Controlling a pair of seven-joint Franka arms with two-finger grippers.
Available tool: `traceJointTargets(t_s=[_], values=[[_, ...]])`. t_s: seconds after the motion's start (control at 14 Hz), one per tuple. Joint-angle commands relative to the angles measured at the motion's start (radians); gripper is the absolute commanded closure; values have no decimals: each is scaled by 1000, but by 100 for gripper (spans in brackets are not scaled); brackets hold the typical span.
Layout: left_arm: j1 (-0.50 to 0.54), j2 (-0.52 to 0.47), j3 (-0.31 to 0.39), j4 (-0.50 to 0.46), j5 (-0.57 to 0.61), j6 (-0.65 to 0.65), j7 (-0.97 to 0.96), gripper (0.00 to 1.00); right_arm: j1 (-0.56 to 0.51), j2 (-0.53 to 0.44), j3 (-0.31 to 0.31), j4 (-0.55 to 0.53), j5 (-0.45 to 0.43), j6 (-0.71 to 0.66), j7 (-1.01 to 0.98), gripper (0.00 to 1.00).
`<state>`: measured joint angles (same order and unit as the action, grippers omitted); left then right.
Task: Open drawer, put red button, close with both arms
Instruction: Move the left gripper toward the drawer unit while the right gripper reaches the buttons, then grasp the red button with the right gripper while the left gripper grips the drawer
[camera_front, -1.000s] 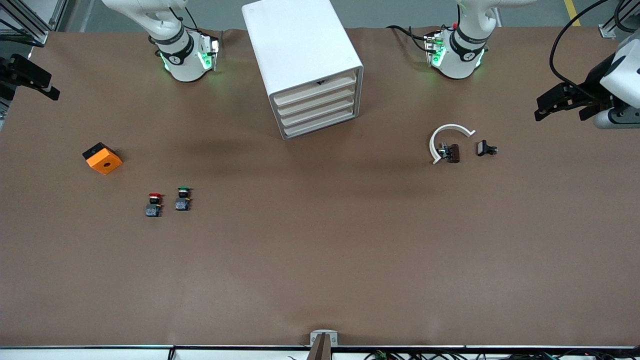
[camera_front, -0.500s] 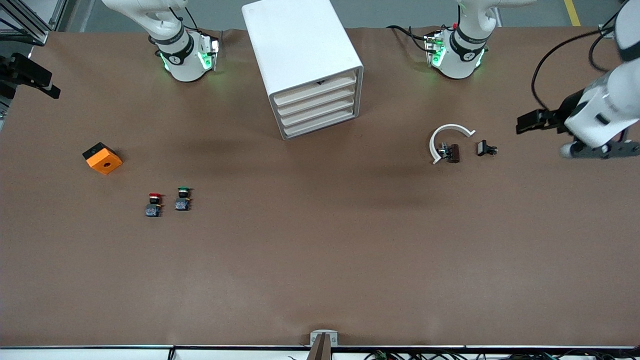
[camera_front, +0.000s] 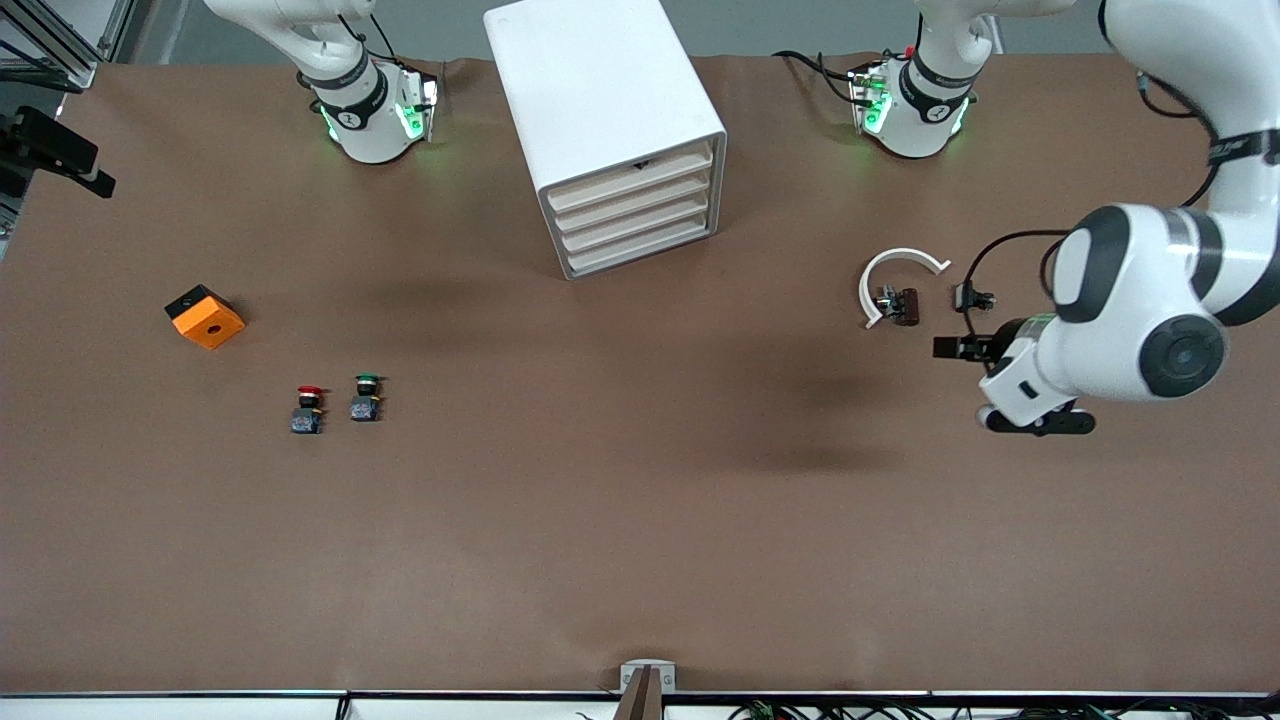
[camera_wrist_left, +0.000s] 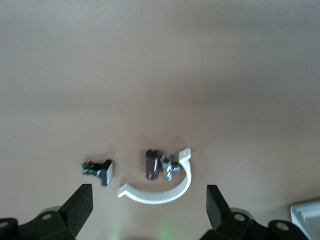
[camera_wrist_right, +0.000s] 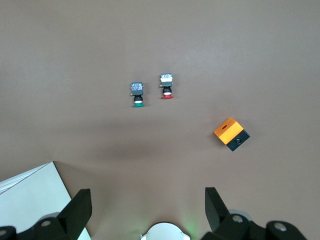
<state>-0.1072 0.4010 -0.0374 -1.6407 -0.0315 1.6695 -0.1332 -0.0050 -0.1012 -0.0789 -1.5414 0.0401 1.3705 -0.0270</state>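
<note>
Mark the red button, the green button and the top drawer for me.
red button (camera_front: 309, 392), front view, on its red cap.
green button (camera_front: 367, 381), front view, on its green cap.
top drawer (camera_front: 630, 181), front view, on the middle of its cream front.

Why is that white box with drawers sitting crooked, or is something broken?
Nothing looks broken or spilled. The white cabinet is just turned at an angle to the table's edge, with all four drawers shut. The red button and green button stand neatly side by side.
</note>
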Motion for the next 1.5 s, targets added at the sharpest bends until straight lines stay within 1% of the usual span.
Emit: traceJointTargets(t_s=[0.0, 0.07, 0.14, 0.21, 0.36, 0.5, 0.57, 0.71, 0.86, 1.0, 1.14, 1.21, 1.43], values=[[-20, 56, -10, 38, 18, 39, -123, 0, -9, 109, 2, 20, 9, -1, -13, 0], [-38, 67, -18, 39, 7, 41, -173, 0, -7, 130, 2, 20, -3, 19, -14, 0], [-43, 73, -25, 42, 7, 41, -225, 0, -9, 179, 1, 20, -6, 50, -13, 0], [-48, 91, -45, 50, -23, 41, -287, 0, -15, 213, 1, 23, 0, 64, -21, 0], [-49, 131, -55, 85, -140, 36, -418, 0, -47, 239, 2, 23, 3, 94, -39, 0], [-83, 150, -67, 96, -203, 30, -570, 0, -33, 241, 4, 23, -6, 108, -27, 0], [-95, 160, -71, 98, -238, 29, -673, 0, -33, 242, 4, 14, -3, 142, -22, 0], [-124, 191, -85, 134, -309, 29, -871, 0, -20, 254, 5, -25, -2, 209, -21, 0], [-126, 228, -125, 180, -330, 27, -1093, 0, -13, 256, 5, -107, -2, 325, 5, 0], [-126, 263, -160, 194, -340, -3, -1334, 0, -10, 258, 5, -193, -2, 428, 35, 0], [-126, 295, -193, 211, -343, -80, -1457, 0, -10, 256, 5, -288, -2, 549, 33, 0], [-124, 308, -206, 217, -367, -121, -1518, 0, -9, 258, 5, -336, -2, 615, 33, 0], [-127, 321, -211, 219, -491, -163, -1620, 0, -1, 277, 8, -460, -2, 807, 33, 0]])
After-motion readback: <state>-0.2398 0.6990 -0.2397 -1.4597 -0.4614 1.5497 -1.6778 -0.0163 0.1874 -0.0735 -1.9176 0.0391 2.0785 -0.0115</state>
